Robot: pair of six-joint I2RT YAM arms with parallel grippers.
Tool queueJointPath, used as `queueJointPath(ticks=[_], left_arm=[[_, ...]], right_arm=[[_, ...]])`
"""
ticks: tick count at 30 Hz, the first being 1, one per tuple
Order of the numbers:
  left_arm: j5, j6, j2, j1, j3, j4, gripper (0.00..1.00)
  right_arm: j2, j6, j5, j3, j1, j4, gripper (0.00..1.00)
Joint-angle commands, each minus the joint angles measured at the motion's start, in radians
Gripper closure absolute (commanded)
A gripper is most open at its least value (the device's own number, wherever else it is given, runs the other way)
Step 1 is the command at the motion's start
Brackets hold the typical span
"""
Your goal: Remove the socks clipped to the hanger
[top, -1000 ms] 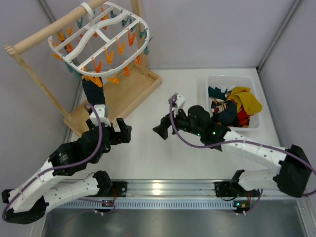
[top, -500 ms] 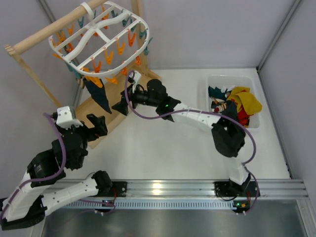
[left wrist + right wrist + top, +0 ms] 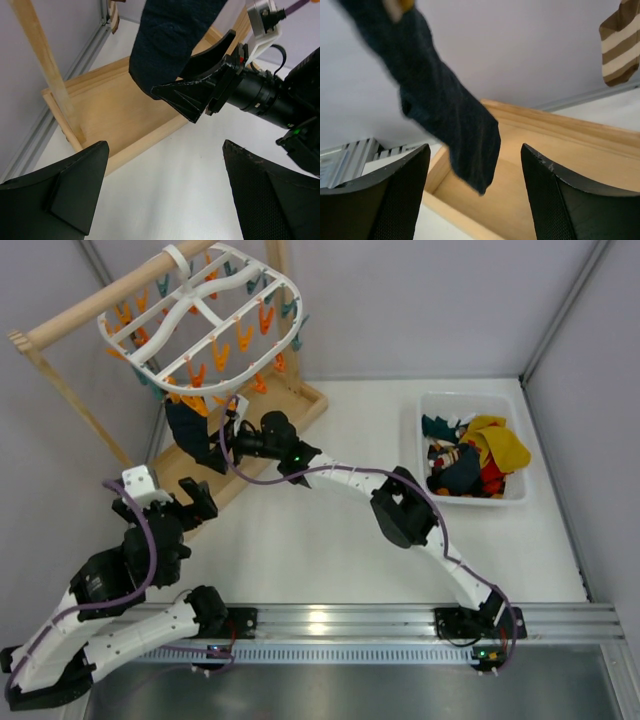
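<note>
Hovering the left gripper (image 3: pixel 165 150) low, fingers spread wide. Straddling the dark sock (image 3: pixel 195 435), dangling from a hanger (image 3: pixel 180 312) clip, with the right gripper (image 3: pixel 218 443), fingers apart, not pinching yet. Parking other socks (image 3: pixel 480 455) in the bin (image 3: pixel 470 400).

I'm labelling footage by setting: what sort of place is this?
Likely a robotics lab cell, not a home: plain grey walls box in the table, a metal mounting rail lines its near edge, and the clip hanger and bin of socks look staged.
</note>
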Motion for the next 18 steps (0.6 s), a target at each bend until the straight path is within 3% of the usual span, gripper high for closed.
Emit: queueJointPath(ticks=[1,7,9,10,12,15,17,18], left_arm=[[-0.046,-0.021,-0.052,0.01,-0.009,0.019,0.01],[-0.056,-0.005,-0.062,0.013,-0.023,0.019,0.01],[-0.055,-0.002,-0.059,0.015,-0.026,0.021,0.01],[-0.053,-0.002,-0.059,0.02,-0.026,0.021,0.01],[-0.053,-0.002,-0.059,0.023,-0.029,0.021,0.01],[-0.049,-0.005,-0.062,0.023,-0.026,0.019,0.01],[-0.046,-0.006,-0.062,0.023,-0.025,0.019,0.01],[-0.043,-0.008,-0.065,0.024,-0.026,0.019,0.01]], right_arm=[[0.093,0.035,0.002,0.174,0.0,0.133,0.3],[0.142,0.055,0.008,0.236,0.014,0.182,0.42],[0.136,0.056,0.016,0.219,0.014,0.217,0.73],[0.12,0.059,0.024,0.181,0.013,0.235,0.83],[0.089,0.069,0.028,0.122,0.013,0.273,0.86],[-0.006,0.093,0.005,-0.09,0.006,0.395,0.89],[-0.1,0.096,-0.007,-0.187,0.005,0.474,0.99],[-0.132,0.096,-0.007,-0.236,0.003,0.5,1.0]])
